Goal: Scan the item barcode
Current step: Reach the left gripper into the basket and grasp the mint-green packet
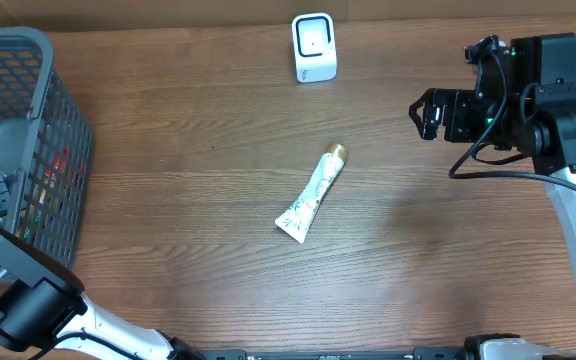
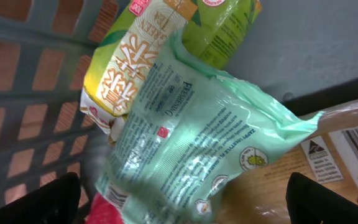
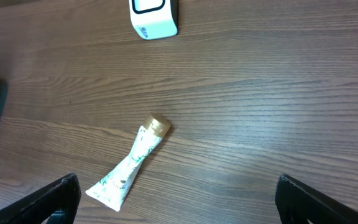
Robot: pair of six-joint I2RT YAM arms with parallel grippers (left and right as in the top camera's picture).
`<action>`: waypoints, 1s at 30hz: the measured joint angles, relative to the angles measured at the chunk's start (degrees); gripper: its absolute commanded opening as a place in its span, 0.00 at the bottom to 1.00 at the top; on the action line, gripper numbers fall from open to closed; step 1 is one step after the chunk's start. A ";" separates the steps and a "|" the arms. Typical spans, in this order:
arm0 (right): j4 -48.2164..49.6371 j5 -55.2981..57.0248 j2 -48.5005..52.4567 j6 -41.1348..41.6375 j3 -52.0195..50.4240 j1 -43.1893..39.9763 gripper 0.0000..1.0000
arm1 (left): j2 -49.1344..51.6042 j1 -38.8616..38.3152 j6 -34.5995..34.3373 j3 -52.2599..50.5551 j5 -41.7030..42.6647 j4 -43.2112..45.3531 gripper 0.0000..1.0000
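My right gripper [image 3: 176, 190] hangs spread wide and empty, with the tube [image 3: 126, 169] lying flat on the table well apart from it, cap end nearer the scanner [image 1: 314, 47]. I judge the tube light, soft and slick, so I'd pinch across its firmer body near the cap, not the flat crimped tail. My left gripper [image 2: 182, 194] is spread too, over a green pouch [image 2: 191, 137] in the basket [image 1: 28, 40].
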 measured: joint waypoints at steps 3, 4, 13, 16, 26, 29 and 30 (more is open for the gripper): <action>0.00 0.00 0.00 -0.02 0.00 0.00 1.00 | 0.00 0.02 1.77 0.00 -0.26 0.72 0.95; -0.02 -0.02 0.00 -0.02 0.00 -0.02 1.00 | 0.00 0.20 2.12 0.00 -0.28 1.03 0.95; 0.00 -0.02 0.00 -0.02 0.00 -0.02 1.00 | 2.27 0.39 4.42 -1.92 -0.52 2.60 0.75; 0.00 0.00 0.00 -0.02 0.00 0.00 1.00 | 2.56 0.39 4.63 -1.92 -0.59 2.91 0.51; 0.00 0.00 0.00 0.00 0.00 0.00 1.00 | 2.80 0.22 5.07 -1.92 -0.72 2.73 0.04; -0.02 0.00 0.00 -0.02 0.00 0.00 1.00 | 2.67 -0.13 3.56 -1.92 -0.94 2.56 0.04; 0.00 0.00 0.00 -0.02 0.00 0.00 1.00 | 2.54 -0.35 2.73 -1.92 -1.11 2.45 0.04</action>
